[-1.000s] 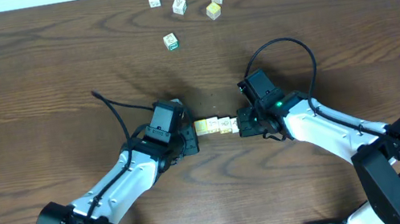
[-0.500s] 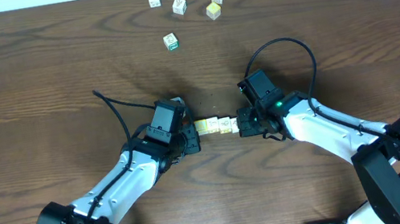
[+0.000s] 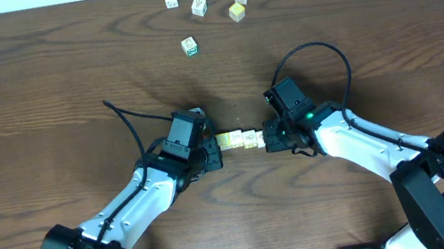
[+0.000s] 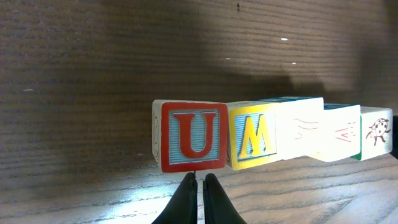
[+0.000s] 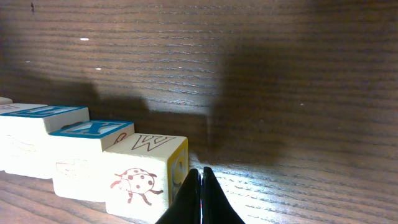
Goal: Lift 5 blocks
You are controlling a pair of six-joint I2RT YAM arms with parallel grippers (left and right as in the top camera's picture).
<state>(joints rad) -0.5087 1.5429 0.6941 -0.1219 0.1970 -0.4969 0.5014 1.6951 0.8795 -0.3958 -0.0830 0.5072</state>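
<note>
Fingers (image 4: pixel 186 194) of my left gripper (image 4: pixel 197 178) are closed together, and so are those of my right gripper (image 5: pixel 200 172). Each closed tip meets one end of the row of five blocks (image 3: pixel 239 140) in the middle of the table (image 3: pixel 37 101), probably to squeeze the row and lift it as one piece.

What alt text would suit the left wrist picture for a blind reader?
Five small wooden alphabet blocks form a touching row against a dark wooden table, the nearest showing a red U, the next a yellow M. The left claw, shut, points at that U from the bottom edge.
</note>
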